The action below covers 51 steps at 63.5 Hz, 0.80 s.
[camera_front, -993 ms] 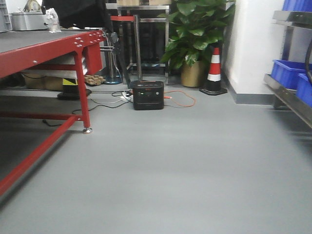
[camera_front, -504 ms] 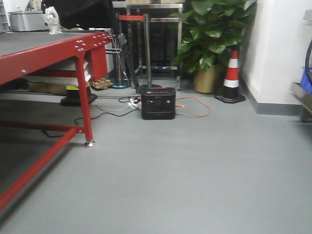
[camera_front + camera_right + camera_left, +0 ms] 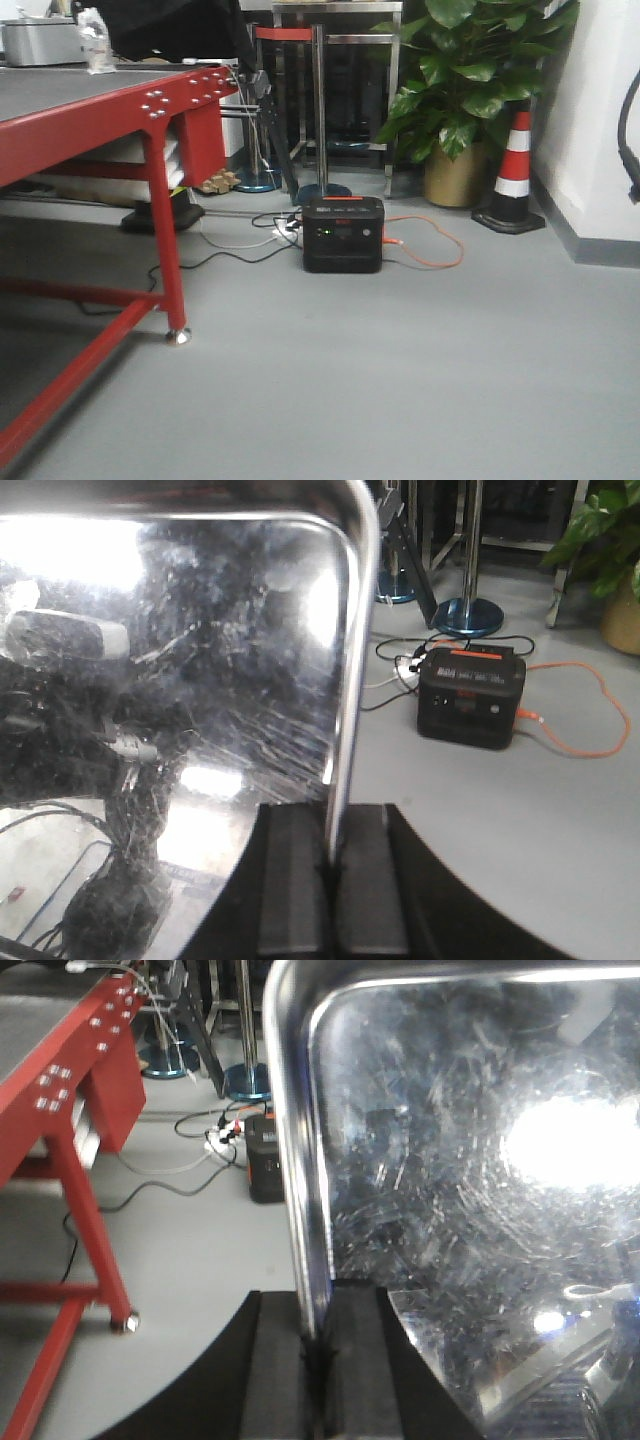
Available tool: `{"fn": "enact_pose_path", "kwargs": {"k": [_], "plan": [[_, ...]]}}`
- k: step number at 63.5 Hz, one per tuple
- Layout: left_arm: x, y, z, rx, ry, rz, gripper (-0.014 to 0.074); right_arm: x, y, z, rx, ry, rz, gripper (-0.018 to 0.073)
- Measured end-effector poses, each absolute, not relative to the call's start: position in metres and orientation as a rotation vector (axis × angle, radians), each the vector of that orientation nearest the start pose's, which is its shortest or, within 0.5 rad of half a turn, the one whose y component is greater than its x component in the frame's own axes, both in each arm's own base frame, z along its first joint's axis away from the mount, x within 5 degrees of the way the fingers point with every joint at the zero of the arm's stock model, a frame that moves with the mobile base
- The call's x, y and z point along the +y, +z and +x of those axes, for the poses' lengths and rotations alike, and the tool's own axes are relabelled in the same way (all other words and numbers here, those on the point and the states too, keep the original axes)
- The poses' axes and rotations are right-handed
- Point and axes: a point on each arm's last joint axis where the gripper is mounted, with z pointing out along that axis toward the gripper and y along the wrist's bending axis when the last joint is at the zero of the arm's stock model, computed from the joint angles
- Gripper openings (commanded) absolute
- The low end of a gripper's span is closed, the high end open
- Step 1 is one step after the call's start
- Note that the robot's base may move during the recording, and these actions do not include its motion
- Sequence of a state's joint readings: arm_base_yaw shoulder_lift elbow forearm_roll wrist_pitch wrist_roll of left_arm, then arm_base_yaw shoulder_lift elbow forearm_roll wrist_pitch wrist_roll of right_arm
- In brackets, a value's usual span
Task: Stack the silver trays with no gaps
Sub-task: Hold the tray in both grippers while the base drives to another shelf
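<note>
Sliding lower and to the right in the front view, the black power station [image 3: 343,235] is sitting nearer than it was a second ago. The red table [image 3: 100,110] left of it is looming larger, and the blue bins that stood far to its right are no longer showing. I judge the base is rolling forward and turning toward that table. The left gripper [image 3: 318,1360] is pinching its jaws tight on the rolled rim of the silver tray [image 3: 480,1210], and the right gripper [image 3: 335,875] is clamping an opposite rim the same way. The tray is apparently hanging between the two arms, over the floor on the near side of the power station. So the carry is under way and nothing is being stacked yet; no second tray is showing. The table top is lying dark and flat, with a metal bin [image 3: 40,40] at its far end. Smooth grey floor [image 3: 400,380] is spreading around the power station, and an orange cable [image 3: 440,255] is trailing off its right side. Behind it and to the right, a traffic cone [image 3: 513,170] and a potted plant [image 3: 470,70] are standing.
</note>
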State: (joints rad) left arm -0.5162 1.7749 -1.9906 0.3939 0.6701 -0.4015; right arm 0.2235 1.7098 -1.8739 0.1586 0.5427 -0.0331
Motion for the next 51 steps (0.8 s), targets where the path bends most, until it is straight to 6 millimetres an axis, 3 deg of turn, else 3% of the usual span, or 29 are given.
{"fn": "enact_pose_path", "kwargs": {"k": [51], "plan": [[-0.1849,0.4596,0.3694,1.863,-0.183,0.247,-0.0005,0.0963,0.4557,0.3903,1.855,0.302,-0.168,-0.0079]]}}
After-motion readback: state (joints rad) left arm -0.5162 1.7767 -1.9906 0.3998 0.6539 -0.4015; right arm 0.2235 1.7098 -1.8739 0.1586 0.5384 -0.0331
